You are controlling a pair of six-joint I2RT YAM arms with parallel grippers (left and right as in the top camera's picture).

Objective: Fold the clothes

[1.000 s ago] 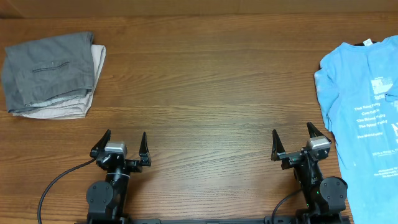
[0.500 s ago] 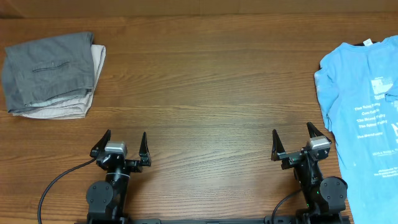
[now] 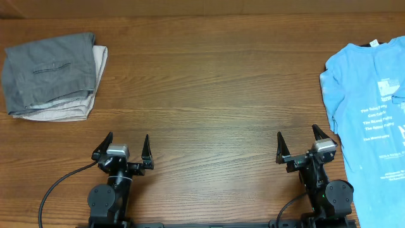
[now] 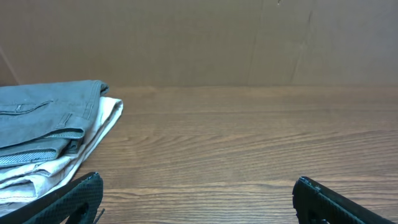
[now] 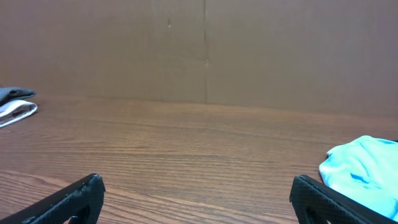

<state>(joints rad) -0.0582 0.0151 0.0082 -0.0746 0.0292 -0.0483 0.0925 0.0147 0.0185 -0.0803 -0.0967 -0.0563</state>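
The left gripper point(image 3: 126, 140) and right gripper point(image 3: 297, 136) are spread wide, empty. The dark-grey woven cloth shorts point(image 3: 47, 69) are stacked on a pale beige folded garment point(image 3: 63, 113), far ahead-left of the left gripper; both might be pinched together.

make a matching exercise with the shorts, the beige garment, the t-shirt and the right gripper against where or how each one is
Things:
1. dark-grey shorts
2. beige folded garment
3. light-blue T-shirt
4. right gripper

Places or states:
A. laid out at the far right
B. open, holding nothing
C. top of the stack at the far left
D. bottom of the stack, peeking out at its edges

Pairs: 1-C, 2-D, 3-A, 4-B
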